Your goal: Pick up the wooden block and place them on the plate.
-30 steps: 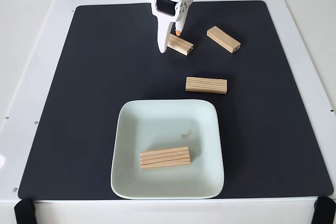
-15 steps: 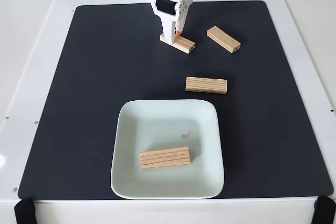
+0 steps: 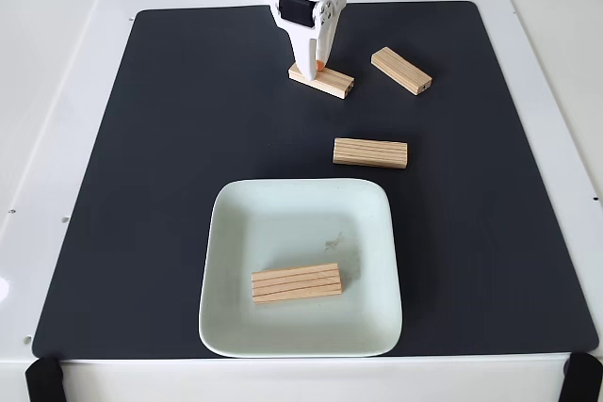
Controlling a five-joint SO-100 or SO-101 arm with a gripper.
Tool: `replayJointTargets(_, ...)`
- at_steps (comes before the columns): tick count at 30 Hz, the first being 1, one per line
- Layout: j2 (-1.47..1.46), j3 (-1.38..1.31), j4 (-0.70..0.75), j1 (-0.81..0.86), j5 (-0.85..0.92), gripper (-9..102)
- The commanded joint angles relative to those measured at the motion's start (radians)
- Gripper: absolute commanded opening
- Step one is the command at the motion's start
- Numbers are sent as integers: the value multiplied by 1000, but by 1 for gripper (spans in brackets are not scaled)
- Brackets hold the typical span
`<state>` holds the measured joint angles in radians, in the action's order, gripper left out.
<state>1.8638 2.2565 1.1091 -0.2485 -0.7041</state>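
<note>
Gripper (image 3: pixel 314 65) at far edge of black mat (image 3: pixel 170 185), jaws narrow, resting on left end of wooden block (image 3: pixel 323 80). Block's long axis runs diagonal, down-right from jaws; not gripped, not lifted. Plate (image 3: pixel 231 327) lies straight toward cam from jaws, one block (image 3: pixel 296 282) in it already. Two others (image 3: pixel 370 152), (image 3: pixel 402 70) loose on mat, right of gripper.

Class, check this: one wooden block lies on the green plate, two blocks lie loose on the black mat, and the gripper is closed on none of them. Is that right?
Not quite. The fixed view shows the gripper resting on a fourth block at the mat's far end. The rest stands: one block on the plate, two loose, and.
</note>
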Motion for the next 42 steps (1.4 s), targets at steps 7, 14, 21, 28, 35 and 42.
replayJointTargets(7, 3, 29, 6, -9, 15, 45)
replayJointTargets(14, 17, 11, 69, -46, 15, 46)
replayJointTargets(21, 20, -32, 127, -74, 3, 46)
replayJointTargets(28, 20, -66, 133, -71, 9, 46)
replayJointTargets(35, 17, -109, 140, -67, 0, 46)
replayJointTargets(42, 15, -120, 126, -38, 14, 46)
